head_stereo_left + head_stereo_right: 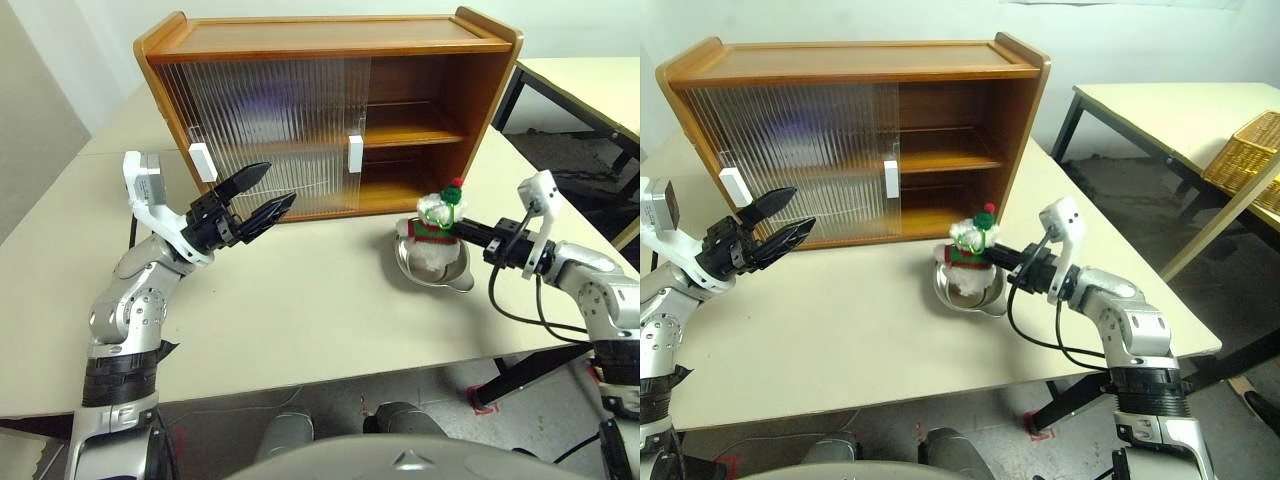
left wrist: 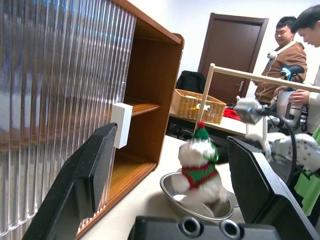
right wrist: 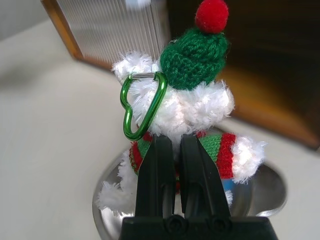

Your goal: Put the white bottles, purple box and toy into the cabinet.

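The right gripper (image 3: 170, 145) is clamping its two black fingers together on the back of the toy (image 1: 438, 215), pinching the white plush just below the green hat. The toy is sitting upright, partly inside a shiny metal bowl (image 1: 432, 265), with a green clip (image 3: 142, 106) hanging at its neck. The bowl is resting on the pale table (image 1: 300, 310), just in front of the cabinet's open right-hand section.

The cabinet (image 1: 330, 110) is standing at the far side of the table. Its ribbed translucent sliding doors (image 1: 265, 135) are covering the left and middle portions, each carrying a white block handle (image 1: 355, 153); the right-hand section is standing open, exposing both wooden shelves, which are showing bare wood.

The left gripper (image 1: 255, 200) is hovering above the table in front of the closed doors, its fingers spread wide apart and gripping nothing, pointing toward the toy and bowl.

In the left wrist view, two people (image 2: 287, 55) are standing in the background beyond a second table carrying a wicker basket (image 2: 197, 105). A dark door (image 2: 230, 55) is showing behind them
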Controlling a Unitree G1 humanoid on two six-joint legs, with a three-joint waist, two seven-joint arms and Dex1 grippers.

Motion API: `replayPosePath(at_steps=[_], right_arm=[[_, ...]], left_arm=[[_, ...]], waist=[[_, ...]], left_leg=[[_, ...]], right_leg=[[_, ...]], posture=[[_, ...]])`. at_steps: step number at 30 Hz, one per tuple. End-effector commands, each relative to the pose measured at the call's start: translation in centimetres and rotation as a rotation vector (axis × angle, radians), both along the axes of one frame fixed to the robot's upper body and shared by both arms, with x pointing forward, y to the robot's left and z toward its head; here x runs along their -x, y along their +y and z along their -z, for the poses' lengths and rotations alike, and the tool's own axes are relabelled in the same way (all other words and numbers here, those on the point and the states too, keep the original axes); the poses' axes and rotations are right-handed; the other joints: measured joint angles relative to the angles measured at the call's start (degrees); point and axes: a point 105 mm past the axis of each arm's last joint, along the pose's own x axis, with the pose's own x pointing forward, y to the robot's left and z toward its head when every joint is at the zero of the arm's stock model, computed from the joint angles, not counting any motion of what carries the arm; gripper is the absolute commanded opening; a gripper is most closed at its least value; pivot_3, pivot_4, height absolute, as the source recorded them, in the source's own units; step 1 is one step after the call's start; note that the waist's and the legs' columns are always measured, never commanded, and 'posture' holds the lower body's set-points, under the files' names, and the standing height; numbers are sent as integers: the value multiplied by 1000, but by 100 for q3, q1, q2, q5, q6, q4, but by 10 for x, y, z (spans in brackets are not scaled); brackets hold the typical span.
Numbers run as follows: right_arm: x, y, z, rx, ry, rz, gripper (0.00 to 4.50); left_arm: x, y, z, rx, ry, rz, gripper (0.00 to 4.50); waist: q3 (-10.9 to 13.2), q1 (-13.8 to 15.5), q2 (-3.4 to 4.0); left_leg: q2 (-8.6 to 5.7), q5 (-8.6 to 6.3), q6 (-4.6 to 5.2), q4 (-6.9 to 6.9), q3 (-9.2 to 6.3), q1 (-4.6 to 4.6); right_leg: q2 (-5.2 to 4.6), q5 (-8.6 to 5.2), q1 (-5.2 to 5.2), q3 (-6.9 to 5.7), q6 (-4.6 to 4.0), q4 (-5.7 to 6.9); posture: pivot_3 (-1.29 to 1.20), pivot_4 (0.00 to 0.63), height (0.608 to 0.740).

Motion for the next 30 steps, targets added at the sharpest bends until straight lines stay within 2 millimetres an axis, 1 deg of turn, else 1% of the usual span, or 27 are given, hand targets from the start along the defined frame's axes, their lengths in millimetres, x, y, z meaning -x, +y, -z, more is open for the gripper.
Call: replayPosePath(at_steps=[1,7,10,13,15,21,25,28,30], right_arm=[[-2,3,-23,-26,-43,-13,25],[-20,12,-59,-50,-137,-22,25],[-28,14,-70,-43,-168,-29,25],[-40,11,-81,-56,-189,-16,25],[-45,9,-85,-55,-197,-9,25],[-63,3,-85,-12,-220,6,25],[-73,2,-92,-9,-245,19,25],[-77,3,-96,-14,-259,21,25],[-80,4,-104,-19,-274,21,25]], left_arm=[[-3,-5,2,-3,2,22,4500],[-6,-6,2,-1,-3,28,4500],[-5,-7,2,-3,-5,30,4500],[-2,-6,2,0,-6,27,4500],[-1,-6,3,1,-4,24,4500],[3,-7,7,3,5,13,4500],[6,-8,9,6,11,9,4500],[7,-8,10,6,12,8,4500],[8,-8,10,3,13,7,4500]], waist=[[0,-12,0],[0,-39,0],[0,-42,0],[0,-40,0],[0,-37,1],[0,-15,2],[1,2,4],[0,17,4],[1,26,4]], left_leg=[[0,0,0,0,0,-1],[-1,0,0,0,3,-2],[0,0,0,0,2,-4],[1,0,0,-4,0,-8],[1,0,1,-7,0,-9],[2,0,1,-13,-3,-9],[3,0,1,-12,-3,-9],[6,0,1,-12,-5,-8],[7,0,1,-12,-8,-8]], right_leg=[[0,0,-1,0,0,0],[3,1,-4,0,2,1],[3,1,-7,1,2,0],[3,1,-13,3,2,0],[2,1,-17,5,2,0],[3,5,-18,3,10,0],[2,7,-18,4,12,1],[3,8,-18,4,9,2],[2,8,-17,3,8,2]], posture=[[-58,0,740],[-61,0,740],[-53,0,740],[-44,0,740],[-31,0,740],[-11,0,740],[-7,0,740],[-1,0,740],[0,0,740]])
